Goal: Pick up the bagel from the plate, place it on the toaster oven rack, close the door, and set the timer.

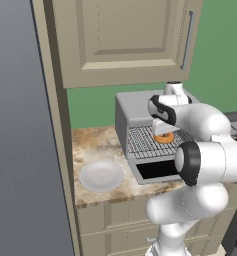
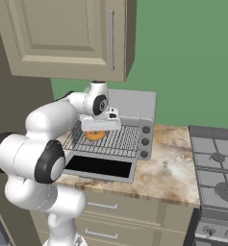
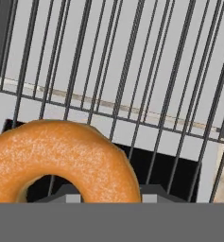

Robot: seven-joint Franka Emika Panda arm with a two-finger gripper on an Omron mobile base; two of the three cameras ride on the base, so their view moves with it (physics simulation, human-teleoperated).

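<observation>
- Hovered low over the toaster oven rack (image 1: 145,139): white arm's gripper (image 2: 97,130), fingers mostly hidden behind the hand's own body in both base views.
- Lay on or just above the silver bars, directly beneath the hand: orange-brown bagel (image 3: 61,158), cut off at the bottom edge of the hand view.
- Could not tell whether the jaws clamped the bagel or stood loose beside it; only two dark tip stubs peeked out under the ring.
- Hung folded down flat in front of the oven: the door (image 2: 100,166), dark glass facing up.
- Sat bare on the marbled counter, left of the oven: pale plate (image 1: 101,175).
- Partly blocked by the arm: oven's right side and knobs (image 2: 145,141).
</observation>
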